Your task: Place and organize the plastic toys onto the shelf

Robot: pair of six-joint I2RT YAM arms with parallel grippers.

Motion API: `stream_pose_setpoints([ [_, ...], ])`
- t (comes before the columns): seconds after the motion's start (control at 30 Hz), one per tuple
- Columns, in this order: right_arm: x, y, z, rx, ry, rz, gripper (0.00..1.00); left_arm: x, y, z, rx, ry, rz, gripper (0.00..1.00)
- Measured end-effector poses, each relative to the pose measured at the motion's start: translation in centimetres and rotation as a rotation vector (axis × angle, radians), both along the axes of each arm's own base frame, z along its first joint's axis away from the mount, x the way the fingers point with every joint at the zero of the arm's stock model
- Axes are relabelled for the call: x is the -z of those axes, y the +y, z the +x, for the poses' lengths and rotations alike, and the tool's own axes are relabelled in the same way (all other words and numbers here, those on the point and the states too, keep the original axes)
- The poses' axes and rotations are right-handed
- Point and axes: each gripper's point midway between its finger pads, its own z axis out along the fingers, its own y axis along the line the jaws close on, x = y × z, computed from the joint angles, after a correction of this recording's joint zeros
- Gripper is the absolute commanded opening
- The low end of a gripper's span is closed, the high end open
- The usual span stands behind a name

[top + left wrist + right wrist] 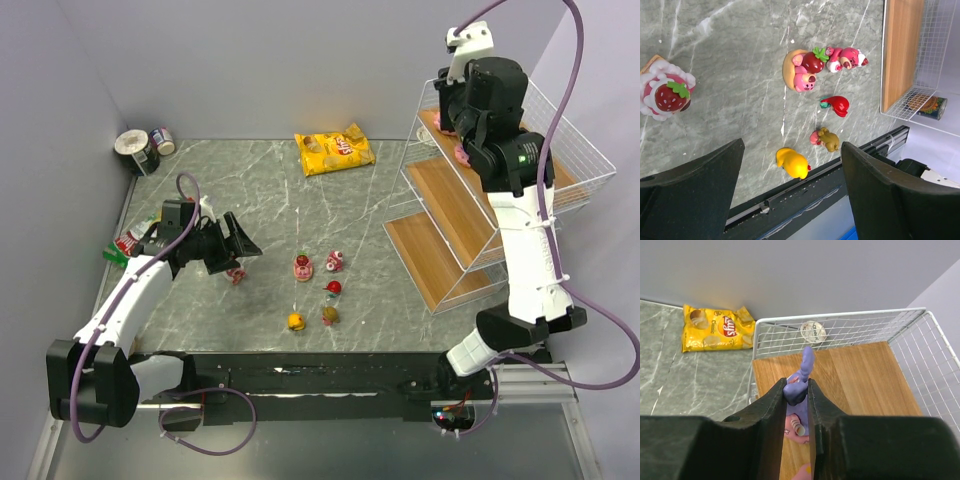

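Observation:
My right gripper point(796, 388) is shut on a purple bunny point(807, 362) on a pink donut base point(795, 431), over the top wood board of the white wire shelf point(865, 380). From above, this gripper point(462, 148) is at the shelf's point(450, 205) top left. My left gripper point(237, 254) is open and empty, beside a strawberry cake toy point(236, 274). Its wrist view shows the cake point(665, 95), a pink bear on a donut point(802, 70), a pink figure point(846, 57), a red cherry point(837, 105), an olive piece point(826, 139) and a yellow piece point(792, 164) beyond the open gripper point(792, 146).
A yellow chip bag point(335, 152) lies at the back centre. Two cans point(140, 148) stand in the back left corner. A green and red packet point(122, 246) lies at the left edge. One can point(927, 106) sits by the front end of the shelf and another point(813, 331) behind it.

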Motion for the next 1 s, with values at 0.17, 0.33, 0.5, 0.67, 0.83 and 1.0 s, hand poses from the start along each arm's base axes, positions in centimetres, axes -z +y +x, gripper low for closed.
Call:
stream_pose_setpoints([
  [0.17,0.2,0.1,-0.5,-0.025,-0.036,-0.009,0.01,0.0,0.0,-0.1,0.0,0.002,0.001,0.84],
  [0.33,0.2,0.3,-1.5,-0.075,-0.075,-0.018,0.0,0.1,0.0,-0.1,0.0,0.003,0.001,0.84],
  [0.5,0.2,0.8,-2.1,-0.126,-0.096,-0.027,0.0,0.1,0.0,-0.1,0.0,0.004,0.001,0.85],
  [0.67,0.1,0.9,-1.9,-0.16,-0.107,-0.038,0.03,0.1,0.0,-0.1,0.0,0.004,0.001,0.85],
  [0.83,0.1,0.7,-1.8,-0.163,-0.108,-0.037,0.3,0.3,0.0,-0.2,0.0,0.01,0.001,0.85],
  [1.0,0.1,0.9,-1.8,-0.167,-0.107,-0.016,0.5,0.3,0.0,-0.3,0.0,0.009,0.001,0.85],
])
